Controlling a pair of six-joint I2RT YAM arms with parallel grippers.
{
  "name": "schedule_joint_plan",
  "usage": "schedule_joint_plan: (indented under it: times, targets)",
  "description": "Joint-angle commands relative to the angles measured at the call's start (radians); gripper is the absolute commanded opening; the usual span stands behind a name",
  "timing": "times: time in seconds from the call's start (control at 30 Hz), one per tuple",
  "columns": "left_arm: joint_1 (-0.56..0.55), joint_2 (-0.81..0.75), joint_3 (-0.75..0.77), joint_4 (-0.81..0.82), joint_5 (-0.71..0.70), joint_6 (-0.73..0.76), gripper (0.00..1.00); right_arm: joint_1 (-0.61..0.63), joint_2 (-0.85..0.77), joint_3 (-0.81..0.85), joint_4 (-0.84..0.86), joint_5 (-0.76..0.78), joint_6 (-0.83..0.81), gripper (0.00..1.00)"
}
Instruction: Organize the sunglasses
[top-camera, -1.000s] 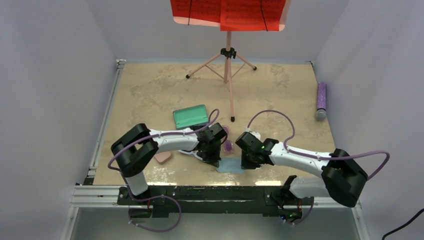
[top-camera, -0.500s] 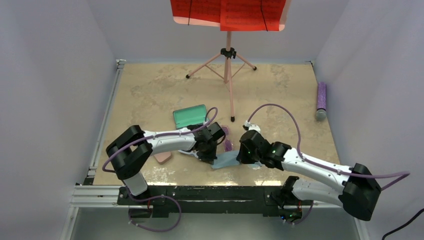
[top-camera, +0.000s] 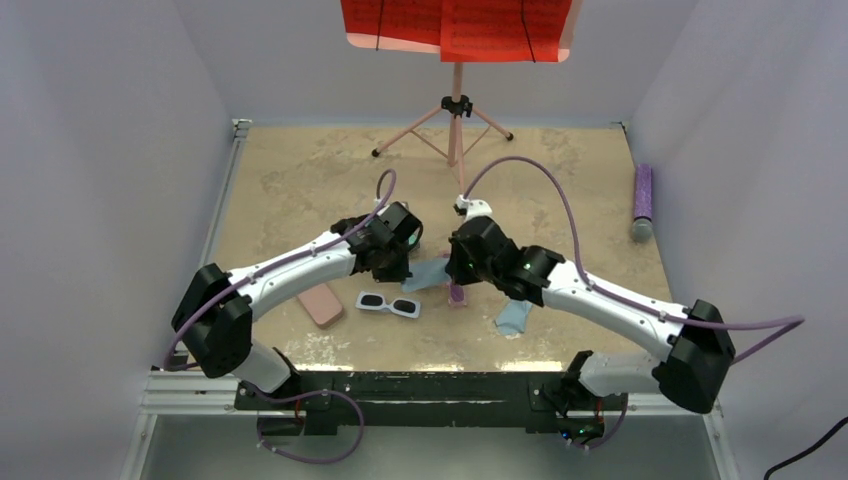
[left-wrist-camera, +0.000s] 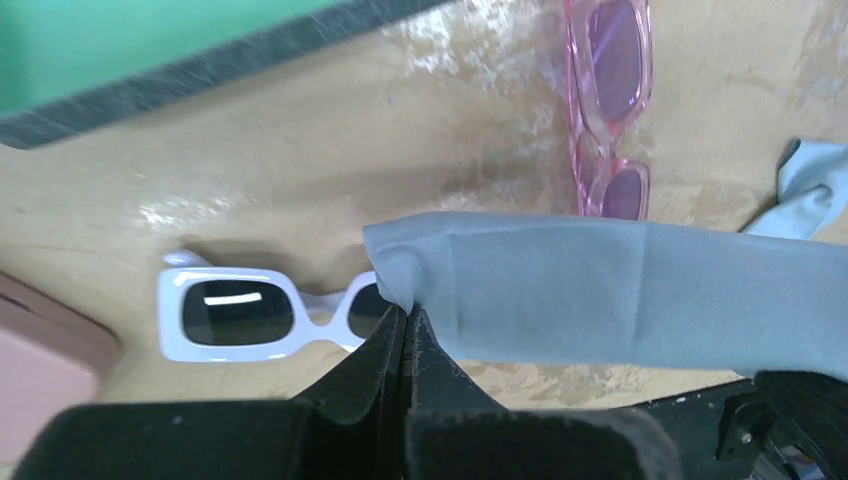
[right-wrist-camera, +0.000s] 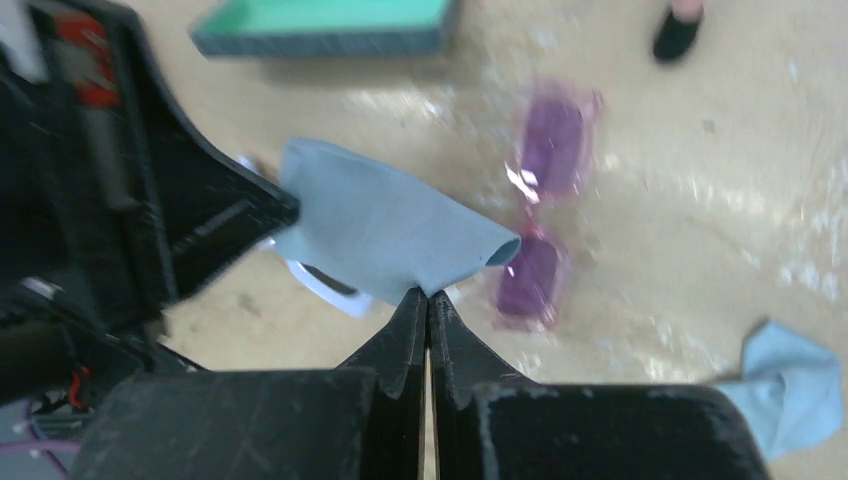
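While both arms reach in over the middle of the beige marbled tabletop in the top view, the left gripper and the right gripper each have their jaws pressed together on one end of a light blue fabric cloth, which is stretched between them above the surface. The chunky white-framed sunglasses with dark lenses lie flat toward the near edge, just below the cloth in this view, with a flat pink rectangular case just to their left. The slim pink-purple translucent sunglasses lie just beside the right gripper's tip, and a second, crumpled light blue cloth lies to their right. A music stand with a red sheet on a pink tripod stands at the far edge, and a purple cylinder lies by the right edge. From the left wrist, the left gripper pinches a corner of the stretched cloth, which hides part of one lens of the white-framed sunglasses. The pink-purple sunglasses lie beyond the cloth, near a teal-lined open case. From the right wrist, which is blurred, the right gripper pinches the opposite corner of the stretched cloth, and the pink-purple sunglasses lie on the tabletop just to its right.
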Motion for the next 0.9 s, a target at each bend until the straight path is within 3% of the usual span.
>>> schedule_joint_plan:
  times: [0.0, 0.47, 0.87]
  targets:
    - [0.045, -0.04, 0.07, -0.065, -0.085, 0.072, 0.0, -0.024, 0.116, 0.203, 0.044, 0.032, -0.087, 0.0]
    - [0.334, 0.08, 0.242, -0.105, -0.055, 0.18, 0.0, -0.174, 0.467, 0.587, 0.068, -0.194, -0.138, 0.0]
    - [0.361, 0.167, 0.219, -0.098, 0.032, 0.184, 0.0, -0.195, 0.661, 0.687, -0.003, -0.284, -0.143, 0.0]
